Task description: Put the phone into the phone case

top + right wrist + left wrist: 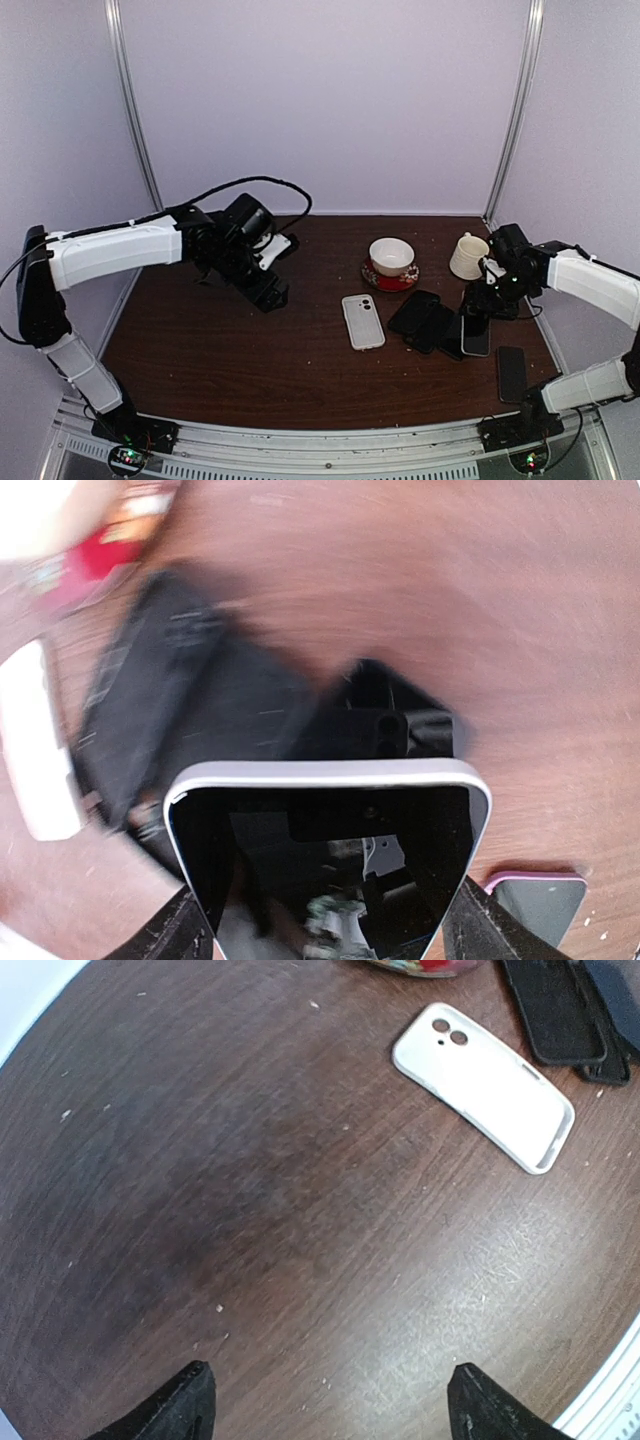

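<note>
Dark brown wooden table (250,350), seen from above, its grain showing plainly in the left wrist view. Three pale lilac panels enclose it: back wall (320,100), left wall (50,120) and right wall (590,120). A slim metal post stands in each rear corner, left post (132,110) and right post (512,110), both splaying outward toward the top. A ribbed aluminium rail (330,440) borders the table's near edge. Light is soft and even; a dull sheen and scattered pale specks (66,1115) mark the wood.
</note>
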You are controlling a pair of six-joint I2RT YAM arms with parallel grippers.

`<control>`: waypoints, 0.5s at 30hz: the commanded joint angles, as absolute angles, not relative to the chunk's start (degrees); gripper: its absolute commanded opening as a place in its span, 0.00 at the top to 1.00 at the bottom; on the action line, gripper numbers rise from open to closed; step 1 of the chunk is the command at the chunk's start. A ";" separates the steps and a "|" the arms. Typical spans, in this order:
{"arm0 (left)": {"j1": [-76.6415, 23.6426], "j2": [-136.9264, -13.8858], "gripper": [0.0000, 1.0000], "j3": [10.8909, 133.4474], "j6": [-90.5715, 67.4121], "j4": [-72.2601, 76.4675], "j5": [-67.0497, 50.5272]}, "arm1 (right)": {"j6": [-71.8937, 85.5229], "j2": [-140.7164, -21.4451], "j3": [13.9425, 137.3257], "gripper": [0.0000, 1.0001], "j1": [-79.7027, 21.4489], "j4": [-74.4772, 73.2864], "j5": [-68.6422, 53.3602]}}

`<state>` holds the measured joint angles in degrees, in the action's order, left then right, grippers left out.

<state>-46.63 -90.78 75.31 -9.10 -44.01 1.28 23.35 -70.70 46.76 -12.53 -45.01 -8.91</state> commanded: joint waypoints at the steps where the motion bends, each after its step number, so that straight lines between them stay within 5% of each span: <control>1: -50.58 -97.84 0.16 81.89 -7.27 -47.00 2.18 | 21.78 -64.61 51.38 0.44 -19.13 -46.12 -5.33; 6: -55.83 -105.11 0.22 88.49 -6.65 -45.41 4.73 | 20.98 -59.49 52.12 0.45 -23.98 -42.25 -5.93; 11: -66.45 -110.78 0.22 91.31 16.06 -41.31 7.02 | 22.84 -60.31 55.89 0.46 -24.34 -40.40 -10.38; 15: -68.19 -114.27 0.22 87.64 26.65 -29.78 -4.18 | 22.46 -62.99 60.34 0.46 -24.52 -42.43 -12.09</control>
